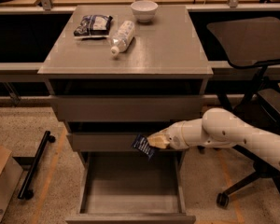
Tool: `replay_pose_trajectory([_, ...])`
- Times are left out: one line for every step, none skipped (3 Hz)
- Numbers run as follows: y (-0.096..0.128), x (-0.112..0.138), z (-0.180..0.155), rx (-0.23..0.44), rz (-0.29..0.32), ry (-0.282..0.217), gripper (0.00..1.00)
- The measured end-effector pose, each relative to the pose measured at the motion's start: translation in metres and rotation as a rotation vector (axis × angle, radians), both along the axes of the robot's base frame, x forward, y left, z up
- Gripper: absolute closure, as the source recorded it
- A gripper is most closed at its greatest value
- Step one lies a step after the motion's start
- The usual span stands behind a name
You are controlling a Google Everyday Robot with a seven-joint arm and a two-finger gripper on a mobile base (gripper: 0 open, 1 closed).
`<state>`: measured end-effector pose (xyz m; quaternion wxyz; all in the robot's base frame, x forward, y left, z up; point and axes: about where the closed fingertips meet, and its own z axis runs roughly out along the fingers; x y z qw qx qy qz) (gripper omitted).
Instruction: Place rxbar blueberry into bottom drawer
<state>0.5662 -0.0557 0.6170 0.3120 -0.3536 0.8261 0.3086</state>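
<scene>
My white arm reaches in from the right, and the gripper [155, 142] is shut on the rxbar blueberry [143, 146], a small flat dark navy wrapper with white print. The bar hangs tilted in front of the middle drawer's face, just above the back of the bottom drawer [130, 206]. That bottom drawer is pulled out wide toward me, and its grey tray shows nothing inside.
The grey cabinet's top [168, 50] holds a crinkly dark-and-white bag [93, 25], a plastic bottle lying on its side [122, 36] and a white bowl [144, 10]. A black office chair [252, 45] stands at the right. A black bar [35, 164] lies on the floor at left.
</scene>
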Motion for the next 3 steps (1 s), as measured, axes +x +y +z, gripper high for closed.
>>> replay_pose_trajectory([0.002, -0.002, -0.015, 0.012, 0.001, 0.02, 1.0])
replay_pose_trajectory([0.004, -0.002, -0.025, -0.005, -0.007, 0.042, 1.0])
replay_pose_trajectory([0.014, 0.004, -0.055, 0.017, 0.009, 0.054, 1.0])
